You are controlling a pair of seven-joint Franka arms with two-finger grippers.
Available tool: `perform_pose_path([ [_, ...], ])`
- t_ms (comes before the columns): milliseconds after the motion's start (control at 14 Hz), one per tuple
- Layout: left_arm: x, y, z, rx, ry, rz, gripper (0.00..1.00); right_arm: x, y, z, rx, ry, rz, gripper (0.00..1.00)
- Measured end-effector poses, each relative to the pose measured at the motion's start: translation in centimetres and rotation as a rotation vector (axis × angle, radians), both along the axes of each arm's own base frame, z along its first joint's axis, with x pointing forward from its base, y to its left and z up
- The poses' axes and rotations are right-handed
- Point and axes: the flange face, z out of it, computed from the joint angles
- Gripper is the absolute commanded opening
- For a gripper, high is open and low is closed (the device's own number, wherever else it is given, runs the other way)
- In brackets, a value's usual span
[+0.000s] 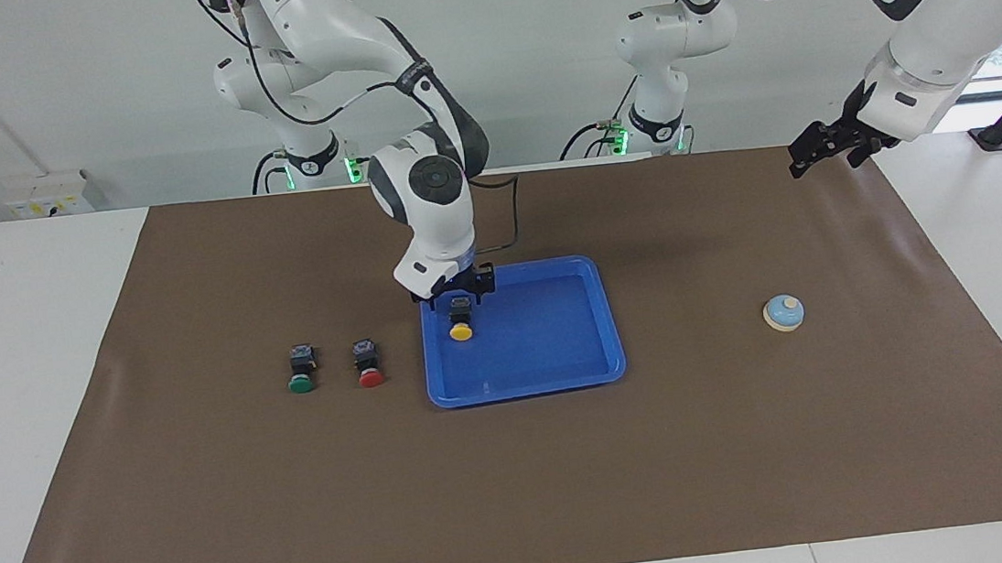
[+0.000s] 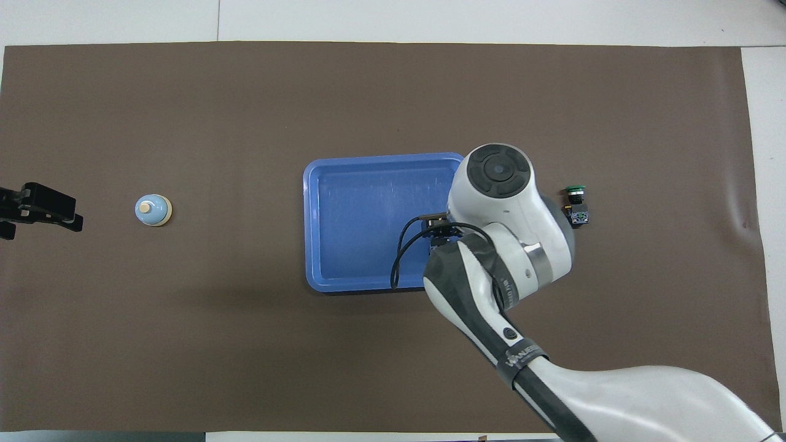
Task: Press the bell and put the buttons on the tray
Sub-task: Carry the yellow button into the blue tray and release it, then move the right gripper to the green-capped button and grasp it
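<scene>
The yellow button (image 1: 460, 327) lies in the blue tray (image 1: 552, 332), in the corner nearest the right arm's base. My right gripper (image 1: 458, 297) hangs open just above the button's black body, its fingers spread to either side and apart from it. In the overhead view the right arm covers both that button and the red one. The red button (image 1: 369, 365) and the green button (image 1: 299, 371) (image 2: 576, 205) lie on the mat beside the tray, toward the right arm's end. The bell (image 1: 783, 312) (image 2: 153, 210) stands toward the left arm's end. My left gripper (image 1: 819, 150) (image 2: 37, 205) waits open and raised, holding nothing.
A brown mat (image 1: 520, 482) covers most of the white table. A black cable loops from the right wrist over the tray's edge (image 2: 344, 285) nearest the robots. The tray (image 2: 362, 215) has bare floor beside the yellow button.
</scene>
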Motion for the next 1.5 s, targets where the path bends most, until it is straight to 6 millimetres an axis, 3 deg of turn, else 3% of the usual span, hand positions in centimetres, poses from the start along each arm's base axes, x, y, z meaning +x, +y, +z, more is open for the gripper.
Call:
perform_pose_path([
  [215, 0.0, 0.0, 0.0, 0.000, 0.000, 0.000, 1.00, 3.1, -9.0, 0.7, 0.019, 0.000, 0.020, 1.00],
  [358, 0.0, 0.0, 0.0, 0.000, 0.000, 0.000, 1.00, 3.7, -12.9, -0.2, 0.024, 0.012, 0.021, 1.00],
  [859, 0.0, 0.0, 0.0, 0.000, 0.000, 0.000, 1.00, 3.0, -18.1, -3.8, 0.022, 0.002, -0.052, 1.00],
  [1217, 0.0, 0.0, 0.0, 0.000, 0.000, 0.000, 1.00, 3.1, -21.6, -4.3, 0.014, -0.011, -0.103, 1.00],
  [1289, 0.0, 0.0, 0.0, 0.000, 0.000, 0.000, 1.00, 3.0, -21.7, -4.7, 0.015, -0.019, -0.105, 0.94],
  [1504, 0.0, 0.0, 0.0, 0.000, 0.000, 0.000, 1.00, 2.6, -21.8, -5.8, 0.014, -0.020, -0.107, 0.61],
])
